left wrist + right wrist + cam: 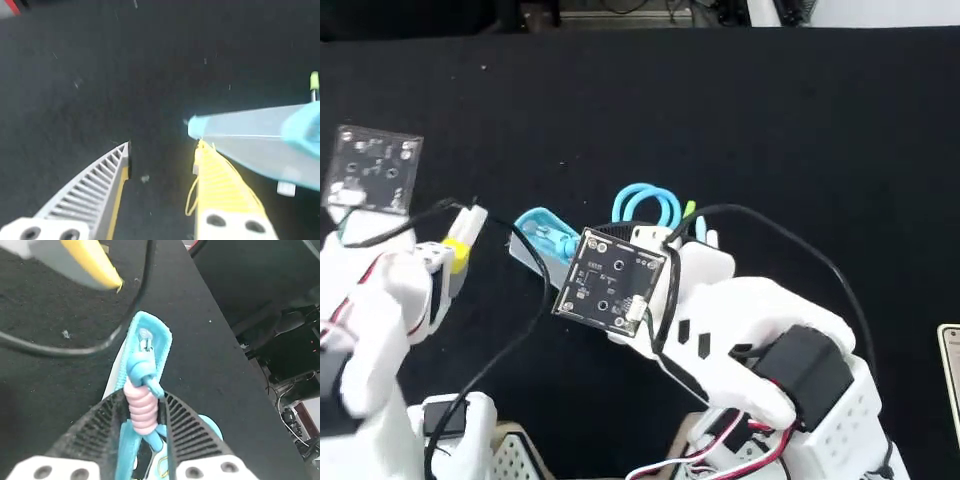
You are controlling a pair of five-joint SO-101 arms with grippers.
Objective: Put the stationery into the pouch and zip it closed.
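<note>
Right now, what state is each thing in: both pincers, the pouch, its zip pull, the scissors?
left pincer: open, empty, one tip beside a corner of the pouch.
right pincer: shut on the zip pull.
zip pull: pink coil, clamped, at one end of the pouch.
pouch: held up off the table; zipped or not, cannot tell.
scissors: blue handle loops lie past the pouch; inside or outside it, cannot tell.

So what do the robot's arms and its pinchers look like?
The left arm and right arm are chunky white plastic with black cables looping over them. The left gripper has ridged fingers, one grey with a yellow edge, one all yellow. The right gripper has black ridged fingers on a white base. Each wrist carries a small square camera board.
</note>
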